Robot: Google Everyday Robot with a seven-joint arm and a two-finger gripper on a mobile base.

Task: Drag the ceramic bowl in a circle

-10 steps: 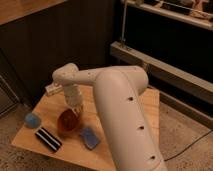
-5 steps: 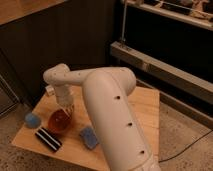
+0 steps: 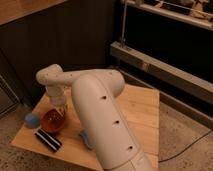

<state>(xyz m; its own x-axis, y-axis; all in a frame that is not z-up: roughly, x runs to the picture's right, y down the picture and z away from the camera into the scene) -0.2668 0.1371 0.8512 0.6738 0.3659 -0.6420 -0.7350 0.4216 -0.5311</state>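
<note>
The ceramic bowl (image 3: 52, 121), glossy reddish-brown, sits on the wooden table (image 3: 140, 107) at its left side. My gripper (image 3: 58, 110) hangs from the white arm (image 3: 95, 105) and reaches down onto the bowl's far-right rim. A small light-blue round object (image 3: 32, 119) lies just left of the bowl.
A dark striped block (image 3: 48, 139) lies in front of the bowl near the table's front edge. A blue sponge (image 3: 86, 139) shows partly behind my arm. A dark wall is behind the table and a metal shelf (image 3: 165, 65) stands at the right.
My gripper and the bowl have moved left and a little toward the front, closer to the light-blue round object. The arm has swung left with them.
</note>
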